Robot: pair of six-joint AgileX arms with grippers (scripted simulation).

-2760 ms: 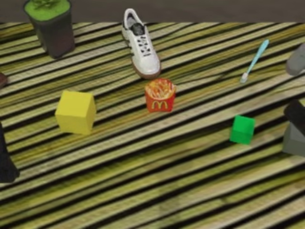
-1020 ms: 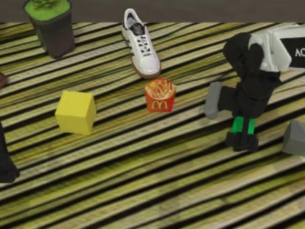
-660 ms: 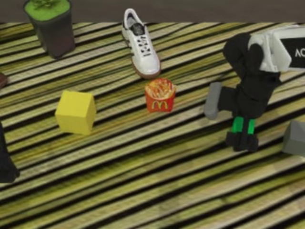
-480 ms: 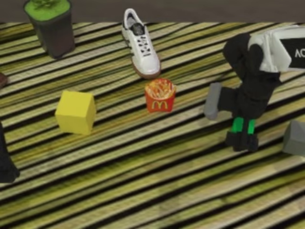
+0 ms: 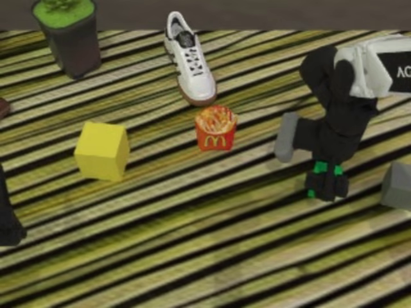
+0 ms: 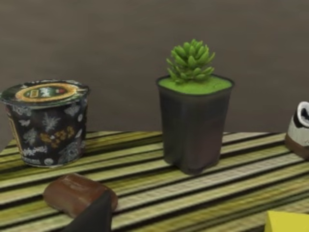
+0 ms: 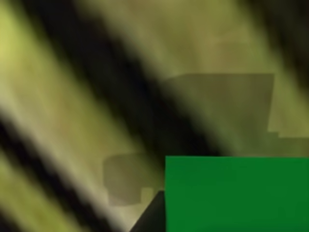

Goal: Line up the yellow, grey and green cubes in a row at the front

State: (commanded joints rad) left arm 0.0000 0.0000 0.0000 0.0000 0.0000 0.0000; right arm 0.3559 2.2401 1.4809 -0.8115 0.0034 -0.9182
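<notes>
Right end effector (image 5: 326,181) sits over the right part of the striped tabletop (image 5: 192,244), its dark fingers (image 5: 335,186) pressed against the green cube (image 5: 320,168), which shows only as slivers of green between them. Its wrist view shows the cube's green face (image 7: 236,193) close up, with blurred stripes and a shadow behind it.

Starting at the top view's left edge, the left end effector (image 5: 8,221) is parked as a dark shape low on that side; whether its fingers are apart or together cannot be told. Behind it at the back left stands a dark pot with a green succulent (image 5: 67,35), and the left wrist view also shows a printed noodle cup (image 6: 46,121) and a brown block (image 6: 77,193) near the pot. The yellow cube (image 5: 101,151) rests in the left half, well apart from the others. A white sneaker (image 5: 189,58) lies at the back centre, with a red fries carton (image 5: 216,128) just in front of it. The grey cube (image 5: 398,186) sits at the right edge, near the right end effector but not touching it.
</notes>
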